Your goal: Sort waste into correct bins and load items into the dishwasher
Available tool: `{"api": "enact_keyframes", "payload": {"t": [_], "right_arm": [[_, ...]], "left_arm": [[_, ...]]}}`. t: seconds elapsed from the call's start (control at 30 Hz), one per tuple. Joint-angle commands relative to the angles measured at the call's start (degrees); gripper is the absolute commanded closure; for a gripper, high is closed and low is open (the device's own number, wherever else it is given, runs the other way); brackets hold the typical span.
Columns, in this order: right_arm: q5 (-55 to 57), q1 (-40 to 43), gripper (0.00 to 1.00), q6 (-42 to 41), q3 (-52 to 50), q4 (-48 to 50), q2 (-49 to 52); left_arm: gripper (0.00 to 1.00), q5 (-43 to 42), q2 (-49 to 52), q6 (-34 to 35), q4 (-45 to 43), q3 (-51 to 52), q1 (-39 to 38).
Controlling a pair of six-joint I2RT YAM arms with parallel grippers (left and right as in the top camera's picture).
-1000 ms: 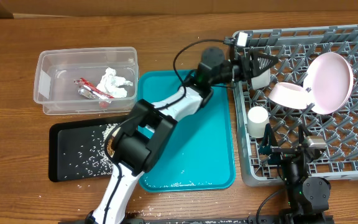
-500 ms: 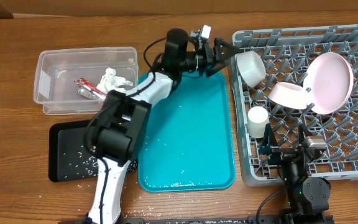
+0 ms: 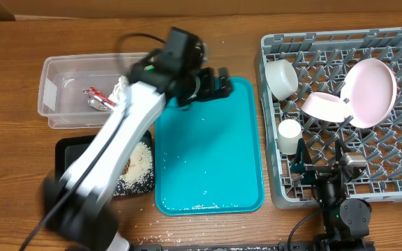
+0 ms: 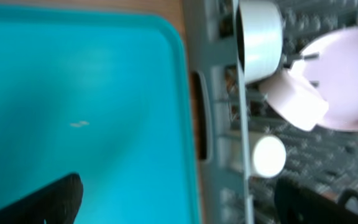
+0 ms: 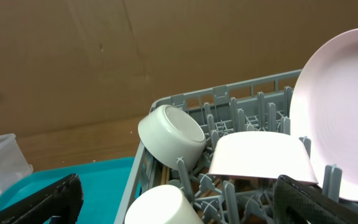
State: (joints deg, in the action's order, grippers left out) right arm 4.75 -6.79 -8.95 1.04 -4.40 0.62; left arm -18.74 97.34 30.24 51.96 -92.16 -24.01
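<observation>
The grey dish rack (image 3: 340,35) holds the small white bowl (image 3: 281,77), the pale pink bowl (image 3: 324,106), the whitish plate (image 3: 370,92) standing on edge, and the white cup (image 3: 289,132). My left gripper (image 3: 215,82) is open and empty above the teal tray's far end, blurred by motion. Its wrist view shows the bowl (image 4: 260,34), the cup (image 4: 267,155) and the open fingers (image 4: 179,205). My right gripper (image 3: 306,167) is open and empty at the rack's front, beside the cup (image 5: 166,205). The tissue (image 3: 122,87) and wrapper (image 3: 98,99) lie in the clear tub (image 3: 61,66).
The teal tray (image 3: 208,160) lies between the bins and the rack, with a tiny speck toward its far end. The black tray (image 3: 72,167) holds white crumbs and brown scraps (image 3: 135,164), partly hidden under my left arm.
My left gripper has let go of the small white bowl in the rack and swung back left over the teal tray. The right arm has not moved.
</observation>
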Motion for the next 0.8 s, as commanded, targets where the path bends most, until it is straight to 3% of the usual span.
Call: {"api": "enact_keyframes", "payload": {"t": [0.0,0.23,0.57,0.77], "right_arm": [[0.26,0.22,0.0,0.22,-0.57,0.26,-0.46],[0.26,0.22,0.0,0.22,-0.57,0.26,-0.46],[0.26,0.22,0.0,0.22,-0.57,0.26,-0.46],[0.26,0.22,0.0,0.22,-0.57,0.26,-0.46]], "left_arm": [[0.0,15.54,-10.84,-9.2,6.95,-0.63,-1.51],[0.0,19.32,-26.23,-11.17,20.74,-0.63,-4.83],[0.0,19.89,-33.79,-9.62,27.61,-0.63,-4.83],[0.0,25.16,-38.12,-11.82,23.76,0.07,-4.55]]}}
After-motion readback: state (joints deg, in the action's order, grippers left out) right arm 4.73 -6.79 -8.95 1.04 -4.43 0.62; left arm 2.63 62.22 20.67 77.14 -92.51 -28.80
